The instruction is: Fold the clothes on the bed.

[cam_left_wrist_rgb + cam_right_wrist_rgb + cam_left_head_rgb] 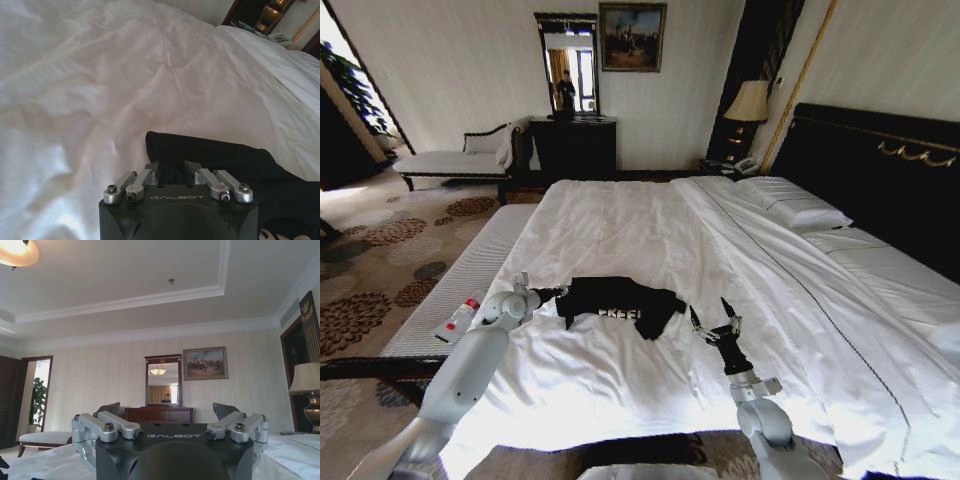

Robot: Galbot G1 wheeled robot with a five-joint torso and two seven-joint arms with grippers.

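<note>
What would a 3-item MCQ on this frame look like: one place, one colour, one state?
1. Where is the left tool?
A. At the T-shirt's edge
B. By the pillows
C. Over the carpet

2. What colour is the T-shirt?
A. White
B. Red
C. Black

3. How are the right tool's fingers?
A. Open
B. Shut on the T-shirt
C. Shut on the duvet

Key: 1 A, the left tool sits at the T-shirt on the bed; 2 C, black with white lettering; 3 A, the right tool has spread fingers beside the cloth.

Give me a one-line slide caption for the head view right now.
Left gripper at the black T-shirt's left edge, right gripper open beside its right edge, on the white bed.
</note>
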